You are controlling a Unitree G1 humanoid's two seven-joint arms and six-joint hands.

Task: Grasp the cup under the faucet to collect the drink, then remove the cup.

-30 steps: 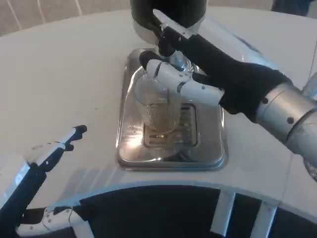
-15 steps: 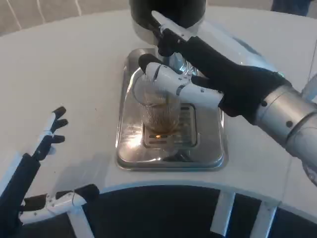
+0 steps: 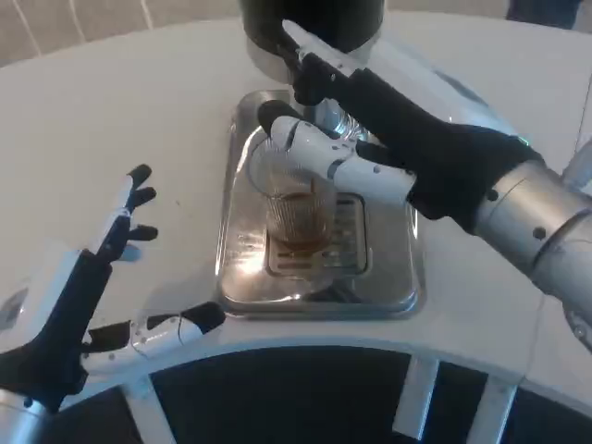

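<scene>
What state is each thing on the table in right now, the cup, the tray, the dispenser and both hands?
cup: upright on the tray under the faucet, partly filled with brown drink.
right hand: fingers spread at the dispenser's tap, above the cup, not holding it.
left hand: open, fingers spread, holding nothing, left of the tray.
drip tray: flat on the table, cup standing on its grate.
dispenser: upright behind the tray; whether it is pouring cannot be told.

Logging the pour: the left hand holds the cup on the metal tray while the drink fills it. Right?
Not quite. In the head view the cup stands unheld on the metal tray, the right hand at the dispenser's tap; the left hand is open over the table.
</scene>
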